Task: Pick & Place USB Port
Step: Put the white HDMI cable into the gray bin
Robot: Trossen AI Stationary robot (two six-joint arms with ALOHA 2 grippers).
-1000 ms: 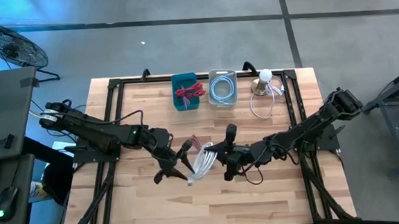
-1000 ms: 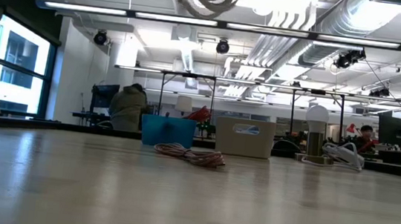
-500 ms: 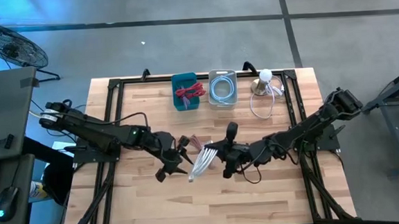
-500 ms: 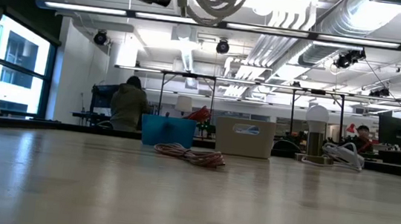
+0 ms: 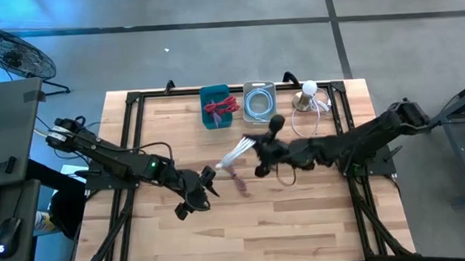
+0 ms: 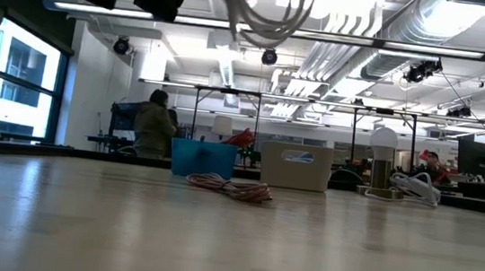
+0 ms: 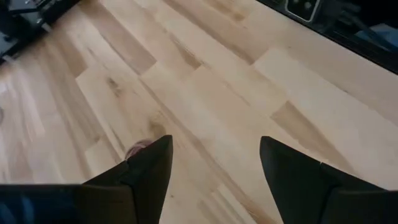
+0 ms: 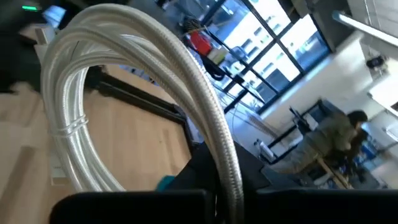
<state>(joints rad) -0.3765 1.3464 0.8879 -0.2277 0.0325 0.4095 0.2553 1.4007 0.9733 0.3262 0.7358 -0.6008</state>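
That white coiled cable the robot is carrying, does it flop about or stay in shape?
The white cable probably keeps its shape: its loops stay bundled, seemingly bound by a tie, in the right hand. It looks light, hanging from one pinch point. The braided-looking surface likely limits slipping.

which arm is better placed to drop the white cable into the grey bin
The right arm. Its gripper already holds the coiled white cable lifted near the grey bin. The left gripper is open, empty, and farther away.

Lamp and fan

A white-bulbed lamp (image 5: 308, 88) stands at the desk's (image 5: 302, 215) far edge; a fan (image 5: 5, 49) sits on the floor.
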